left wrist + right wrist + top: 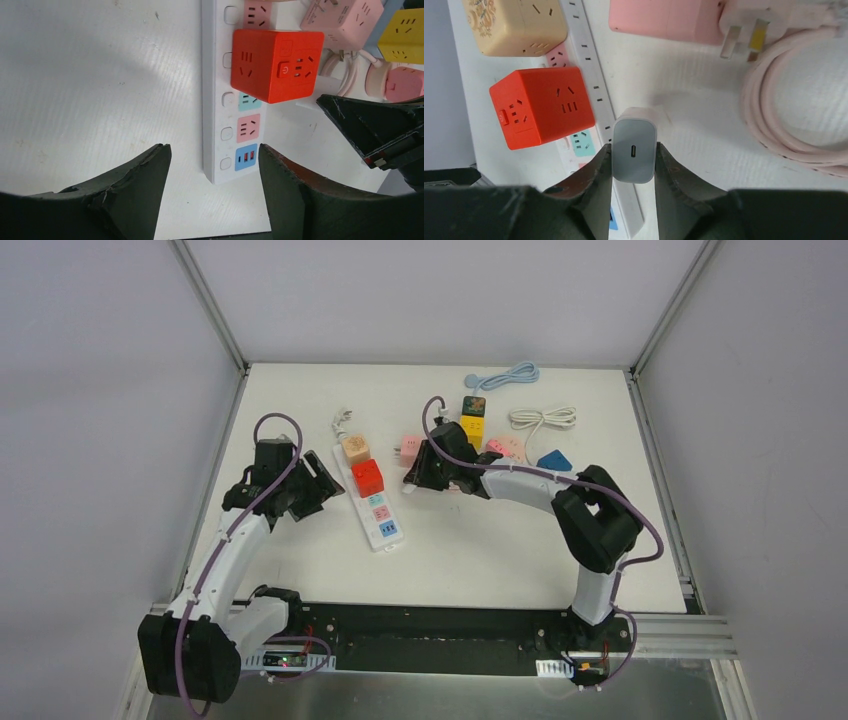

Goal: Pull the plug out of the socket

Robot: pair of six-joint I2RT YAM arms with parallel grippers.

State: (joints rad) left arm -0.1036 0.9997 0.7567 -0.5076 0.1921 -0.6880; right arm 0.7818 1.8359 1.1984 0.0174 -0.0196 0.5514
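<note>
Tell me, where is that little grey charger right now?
In the right wrist view, the grey charger is pinched in the right tool, just right of the white power strip and the red cube adapter.

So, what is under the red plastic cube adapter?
The long white power strip lies under the red plastic cube adapter. Next to the cube, a teal socket and a pink socket show. The socket directly beneath it, and any pins, are covered.

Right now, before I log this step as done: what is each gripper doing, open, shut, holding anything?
Left gripper: open, holding nothing.
Right gripper: shut on the grey charger plug.
</note>
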